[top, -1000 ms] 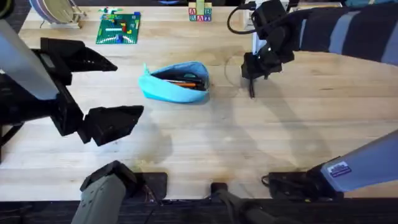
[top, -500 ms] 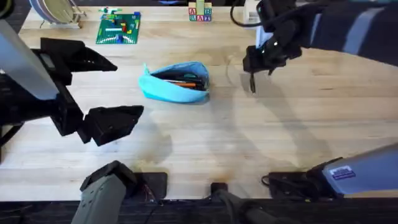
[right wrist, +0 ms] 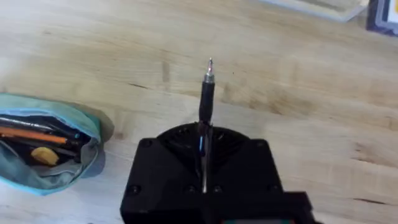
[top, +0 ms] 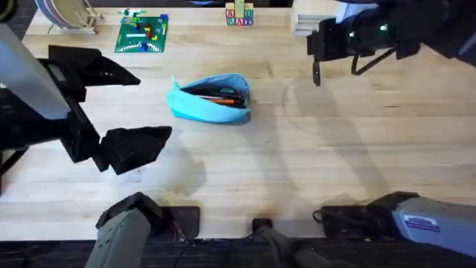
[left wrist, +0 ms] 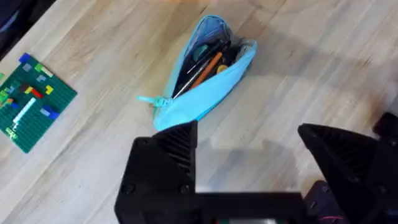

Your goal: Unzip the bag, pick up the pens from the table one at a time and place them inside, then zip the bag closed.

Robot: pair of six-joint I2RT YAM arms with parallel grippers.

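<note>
Above the bench, right of the open bag, the right jaws clamp the black pen. Left jaws gape wide. Next: carry it over the bag's mouth.

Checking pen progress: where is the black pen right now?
In the overhead view the black pen hangs from the right gripper above the table, right of the open bag.

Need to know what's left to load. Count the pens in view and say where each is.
2 seen clearly. The black pen is clamped in the right tool, above the table. The orange pen lies inside the open bag. Others may be hidden in there.
</note>
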